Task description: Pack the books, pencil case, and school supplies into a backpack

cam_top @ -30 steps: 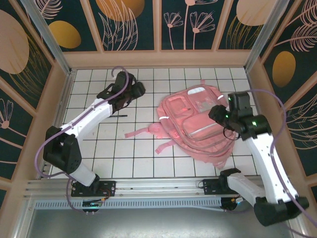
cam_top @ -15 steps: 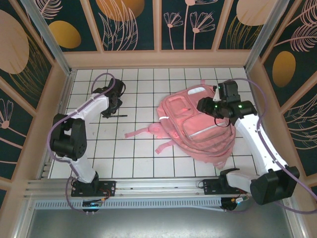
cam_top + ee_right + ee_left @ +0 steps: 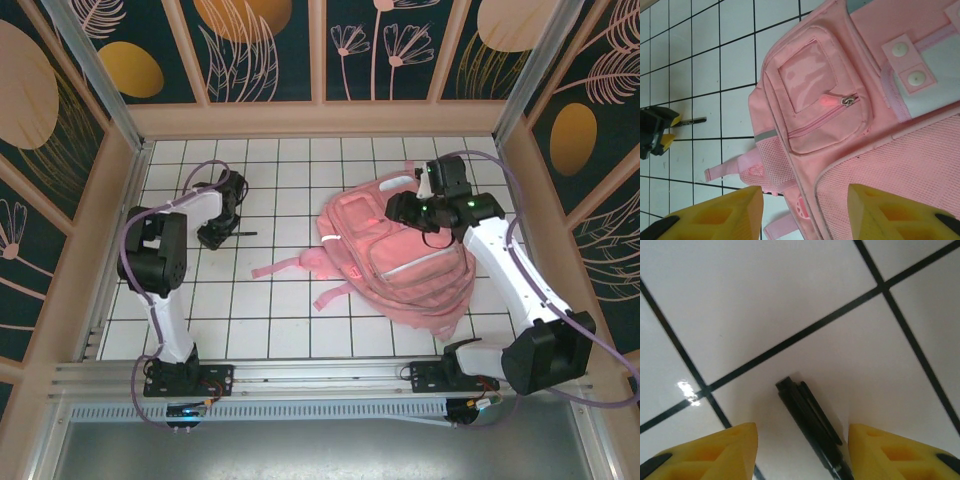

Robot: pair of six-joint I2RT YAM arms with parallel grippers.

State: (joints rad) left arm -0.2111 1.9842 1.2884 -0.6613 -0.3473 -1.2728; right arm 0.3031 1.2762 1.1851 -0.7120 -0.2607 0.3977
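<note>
The pink backpack (image 3: 395,255) lies flat right of the table's middle, its front pocket and zipper (image 3: 847,100) facing up. One dark pen (image 3: 240,234) of the school supplies lies on the white tiles at the left. My left gripper (image 3: 213,236) is down at the pen's left end. Its yellow fingers stand apart on either side of the pen (image 3: 810,422), which lies nearer the right finger (image 3: 890,450). My right gripper (image 3: 400,212) hovers open over the backpack's upper part (image 3: 804,200), holding nothing. The books and the pencil case are out of view.
Pink straps (image 3: 285,268) trail from the backpack toward the table's middle. Low wooden walls (image 3: 120,200) ring the tiled floor. In the right wrist view, my left gripper (image 3: 655,132) and the pen's tip (image 3: 692,120) sit at the left edge.
My left arm folded back and its gripper came down onto the pen, jaws narrowing. My right gripper moved to the left over the backpack.
</note>
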